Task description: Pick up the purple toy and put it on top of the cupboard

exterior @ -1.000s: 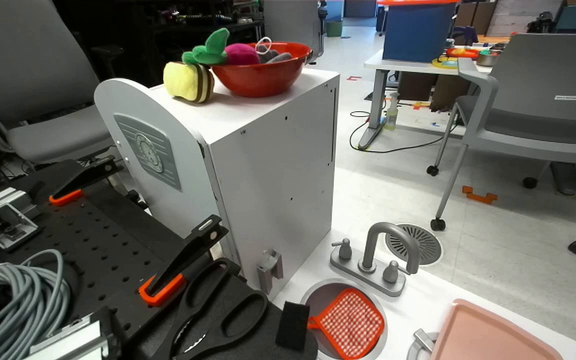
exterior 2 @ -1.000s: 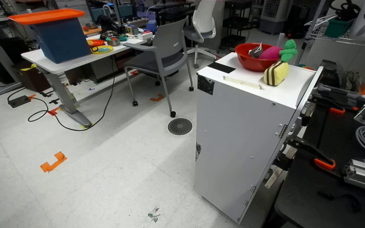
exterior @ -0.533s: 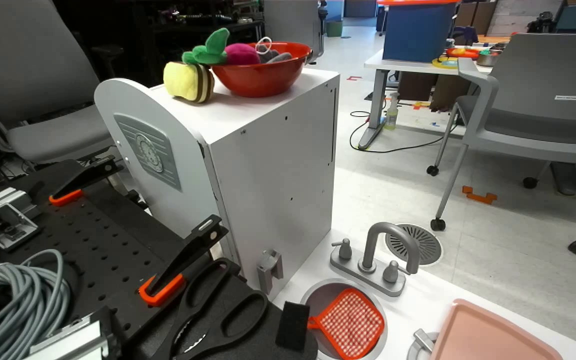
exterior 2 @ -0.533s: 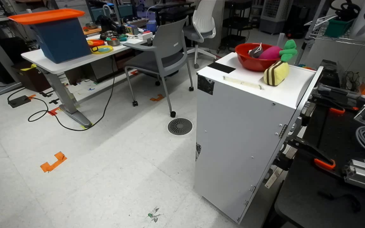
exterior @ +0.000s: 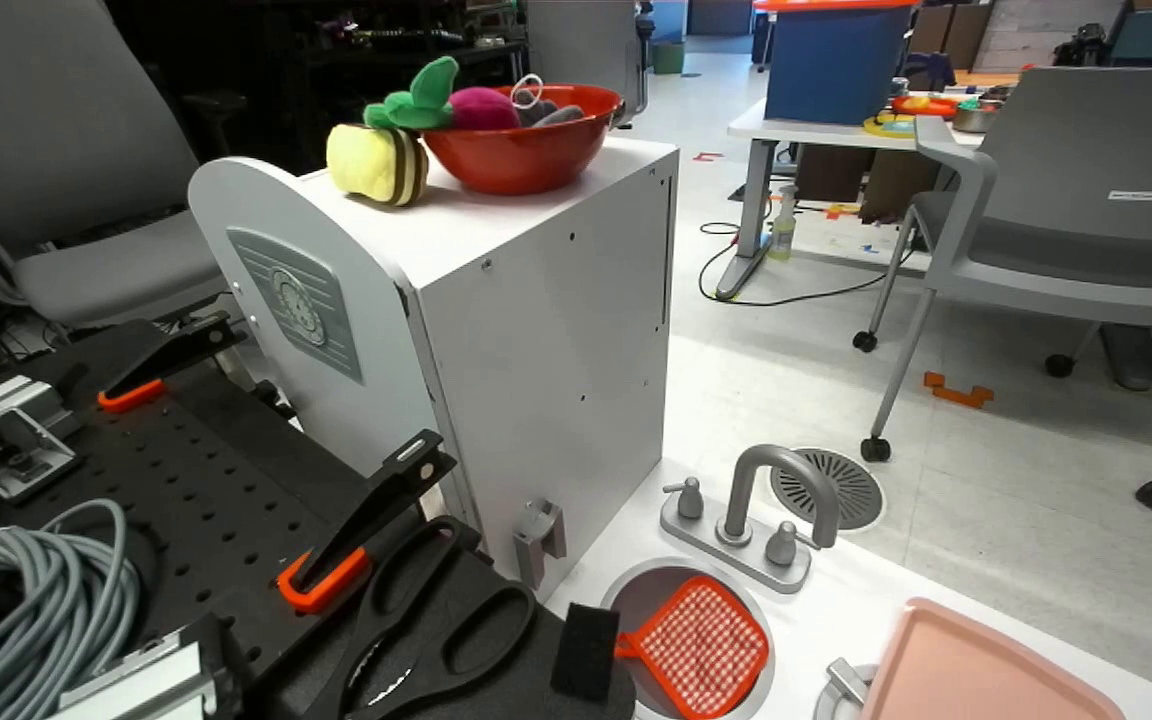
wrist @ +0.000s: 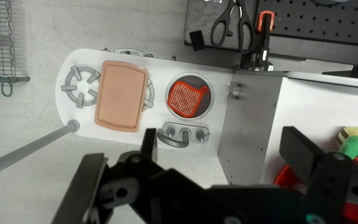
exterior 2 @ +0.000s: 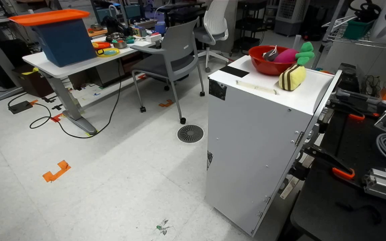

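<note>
The purple toy (exterior: 484, 108) has a magenta body and green leaves. It lies in a red bowl (exterior: 526, 155) beside a dark grey toy (exterior 2: 271, 54), its leaves hanging over the rim. That bowl rests on top of the white cupboard (exterior 2: 253, 150), seen in both exterior views. In the wrist view my gripper (wrist: 220, 134) hangs wide open above the gap between the cupboard and the sink unit, nothing between its fingers. The right finger (wrist: 300, 149) covers part of the bowl; the toy's green leaves (wrist: 357, 146) show past it. Neither exterior view shows the arm.
Against the bowl sits a yellow striped toy (exterior: 366, 163). A faucet (wrist: 182, 137), a sink holding a red mesh utensil (wrist: 185, 99) and a pink tray (wrist: 121, 96) adjoin the cupboard. Clamps (exterior: 366, 520) and scissors (exterior: 446, 640) stand by its curved panel.
</note>
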